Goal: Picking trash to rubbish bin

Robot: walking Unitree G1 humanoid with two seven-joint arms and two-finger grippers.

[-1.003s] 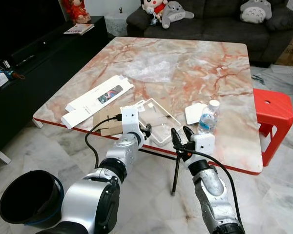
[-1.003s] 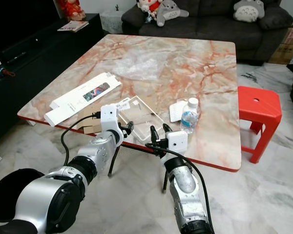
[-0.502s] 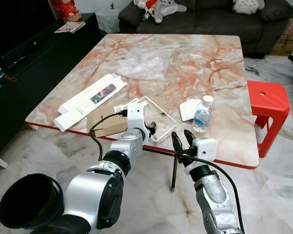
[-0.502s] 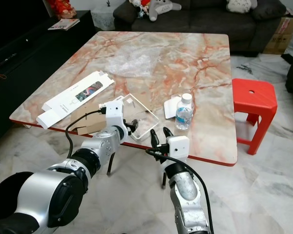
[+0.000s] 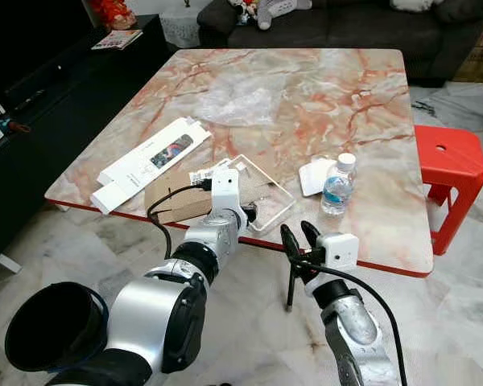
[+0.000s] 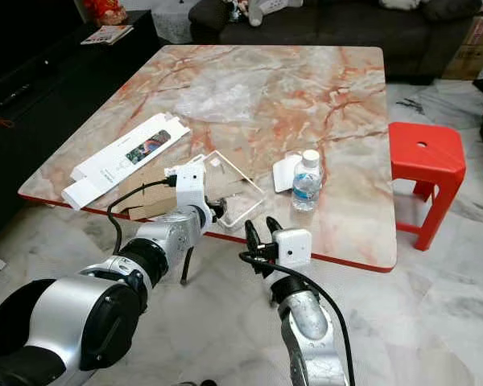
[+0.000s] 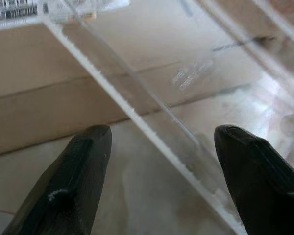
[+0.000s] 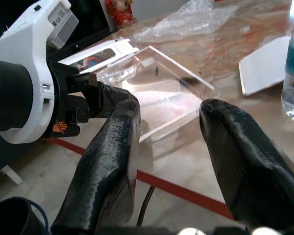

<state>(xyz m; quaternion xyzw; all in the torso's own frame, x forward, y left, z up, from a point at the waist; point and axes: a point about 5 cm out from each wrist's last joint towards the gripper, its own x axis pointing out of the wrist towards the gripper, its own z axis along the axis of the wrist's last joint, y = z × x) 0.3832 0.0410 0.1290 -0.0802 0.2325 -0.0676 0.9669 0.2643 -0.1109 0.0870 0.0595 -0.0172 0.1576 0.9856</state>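
A marble-patterned table (image 5: 306, 88) with a red edge stands before the robot, with a dark sofa (image 5: 362, 24) behind it and a red stool (image 5: 455, 173) at its right side. On the floor at the robot's lower left sits a black rubbish bin (image 5: 52, 326), well apart from the trash on the tabletop. Near the table's front edge lie a long white box (image 5: 153, 161), a flat piece of brown cardboard (image 5: 173, 197) beside it, and a clear plastic tray (image 5: 262, 193) resting partly on the cardboard. A crumpled sheet of clear plastic film (image 5: 233, 104) lies farther back toward the middle. To the right of the tray are a small white packet (image 5: 314, 177) and an upright water bottle (image 5: 336, 186) with a white cap, just beside each other. The left gripper (image 7: 157, 181) is at the tray's near rim with its fingers apart, one on each side of the rim; whether they touch the plastic is hard to tell. The right gripper (image 8: 169, 147) hangs just in front of the table edge, fingers spread and holding nothing, pointing toward the tray.
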